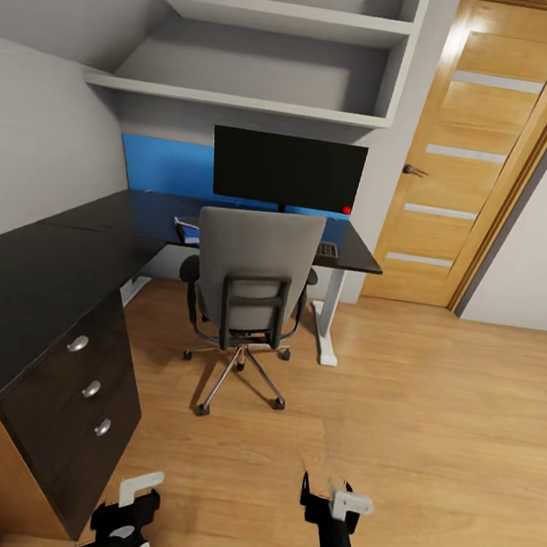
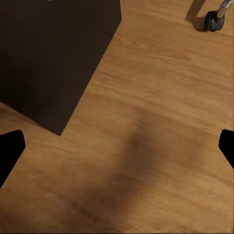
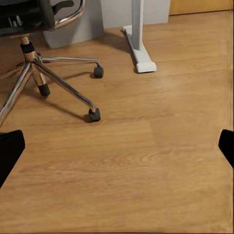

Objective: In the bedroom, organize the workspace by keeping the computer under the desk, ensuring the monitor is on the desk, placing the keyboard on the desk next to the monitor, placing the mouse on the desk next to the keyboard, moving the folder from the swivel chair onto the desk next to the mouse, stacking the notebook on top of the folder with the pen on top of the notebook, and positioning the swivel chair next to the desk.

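The swivel chair (image 1: 253, 275) stands with its grey back towards me, pushed up to the desk (image 1: 37, 273); its chrome base (image 3: 53, 80) also shows in the right wrist view. On the black top behind it stands the monitor (image 1: 286, 170). The keyboard's (image 1: 328, 249) end peeks out right of the chair back. A corner of the blue folder (image 1: 189, 234) peeks out on the left, at the desk's front edge. Computer, mouse, notebook and pen are hidden. My left gripper (image 1: 135, 498) (image 2: 117, 148) and right gripper (image 1: 329, 497) (image 3: 117, 148) hang open and empty over the floor.
The black drawer unit (image 1: 81, 385) (image 2: 48, 58) is close to my left gripper. The desk's white leg (image 1: 329, 317) (image 3: 139, 44) stands right of the chair. A wooden door (image 1: 492, 157) is at the back right. Open wood floor (image 1: 424, 436) lies ahead and right.
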You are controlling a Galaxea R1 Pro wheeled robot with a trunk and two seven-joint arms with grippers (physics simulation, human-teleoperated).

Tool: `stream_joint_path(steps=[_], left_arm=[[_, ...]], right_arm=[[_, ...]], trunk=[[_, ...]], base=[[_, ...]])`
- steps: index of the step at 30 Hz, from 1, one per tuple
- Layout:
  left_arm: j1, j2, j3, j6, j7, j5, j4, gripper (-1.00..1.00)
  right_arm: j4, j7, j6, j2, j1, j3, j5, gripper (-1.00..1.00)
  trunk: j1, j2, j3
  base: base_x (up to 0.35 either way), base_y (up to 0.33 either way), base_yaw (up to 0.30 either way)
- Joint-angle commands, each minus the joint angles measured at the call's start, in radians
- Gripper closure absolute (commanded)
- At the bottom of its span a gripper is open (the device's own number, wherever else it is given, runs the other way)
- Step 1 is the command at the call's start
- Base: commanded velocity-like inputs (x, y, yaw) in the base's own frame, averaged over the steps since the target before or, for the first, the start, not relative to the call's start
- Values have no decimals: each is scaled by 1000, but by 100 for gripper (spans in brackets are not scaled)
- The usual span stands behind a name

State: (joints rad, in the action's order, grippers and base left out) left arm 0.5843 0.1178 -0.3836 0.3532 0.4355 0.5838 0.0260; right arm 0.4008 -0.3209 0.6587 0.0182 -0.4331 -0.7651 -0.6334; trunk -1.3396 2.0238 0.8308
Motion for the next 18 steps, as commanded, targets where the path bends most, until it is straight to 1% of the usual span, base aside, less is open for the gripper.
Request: stream_joint_path(steps=[1,2,3,5,8,12,18], left_arm=[[-7,1,-9,4,4,7,-1,-100],[-14,1,-9,5,5,7,-2,-100],[-44,0,-8,9,6,7,-3,-100],[-66,0,-8,10,6,6,-4,-100],[-89,-1,-9,11,6,6,-4,-100],[-135,-5,-10,12,6,5,-4,-100],[-184,-9,-11,12,6,3,-4,-100]], right_arm=[[-15,-8,17,1,2,-9,-4,-100],[-32,-7,31,0,5,-9,-4,-100],[-101,-2,75,-1,11,-11,-5,-100],[-141,0,90,-2,14,-14,-6,-100],[-165,4,97,-3,15,-15,-6,-100],[-203,8,102,-4,16,-17,-6,-100],[-228,9,100,-4,16,-17,-7,-100]], trunk=[[4,-7,-2],[8,-14,-5],[12,-21,-9],[19,-35,-15],[31,-56,-24],[46,-84,-37],[69,-126,-56]], base=[[0,0,0],[0,0,0],[0,0,0],[0,0,0],[0,0,0],[0,0,0],[0,0,0]])
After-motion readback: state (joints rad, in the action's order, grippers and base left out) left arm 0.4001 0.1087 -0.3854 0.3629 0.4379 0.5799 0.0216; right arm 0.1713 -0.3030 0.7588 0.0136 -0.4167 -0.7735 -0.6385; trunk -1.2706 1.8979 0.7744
